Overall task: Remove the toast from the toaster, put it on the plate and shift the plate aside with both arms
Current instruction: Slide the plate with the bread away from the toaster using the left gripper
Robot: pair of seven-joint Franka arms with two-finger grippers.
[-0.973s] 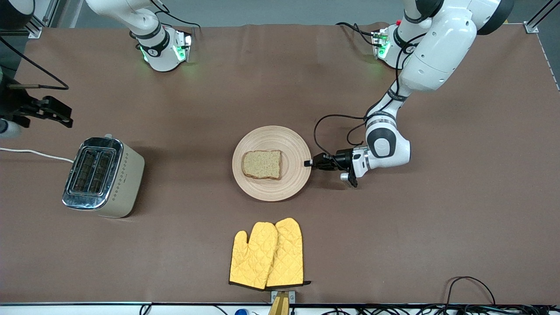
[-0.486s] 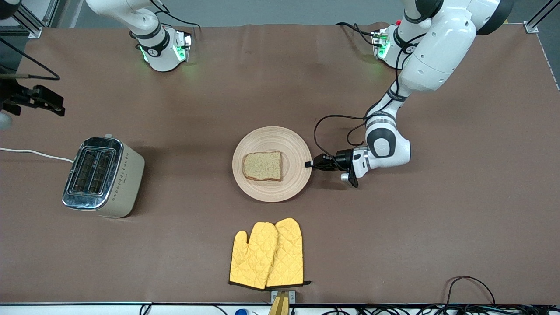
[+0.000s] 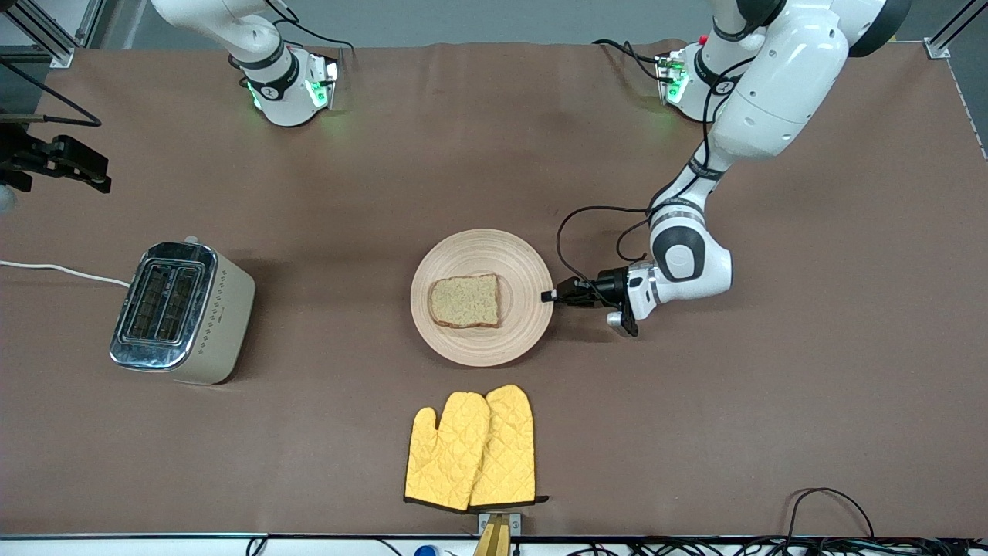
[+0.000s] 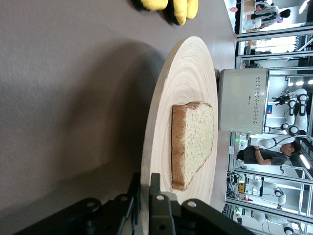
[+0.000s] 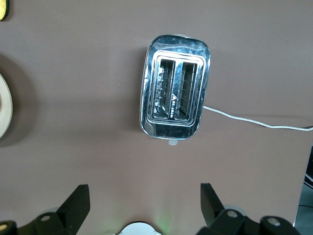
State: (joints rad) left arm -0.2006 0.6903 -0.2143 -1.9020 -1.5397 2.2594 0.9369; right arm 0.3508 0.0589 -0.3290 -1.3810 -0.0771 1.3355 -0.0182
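Note:
The round beige wooden plate point(image 3: 478, 255) lies mid-table with the speckled tan toast point(image 3: 465, 301) flat on it. My left gripper point(image 3: 548, 296) is shut on the plate's rim at the side toward the left arm's end. In the left wrist view its jaws point(image 4: 145, 178) stand one above and one below the rim of the plate point(image 4: 186, 73), close to the toast point(image 4: 193, 142). My right gripper point(image 3: 96, 174) is open and empty, high over the table at the right arm's end. In the right wrist view point(image 5: 145, 196) it looks down on the toaster.
A cream and chrome toaster point(image 3: 181, 313) with two empty slots point(image 5: 176, 93) stands toward the right arm's end, its white cord point(image 3: 62, 270) trailing off the table. Two yellow oven mitts point(image 3: 471, 448) lie nearer the front camera than the plate.
The plate, with the toast on it, has slid slightly nearer the front camera, held by my left gripper. My right gripper has drawn back toward the table's end at the right arm's side.

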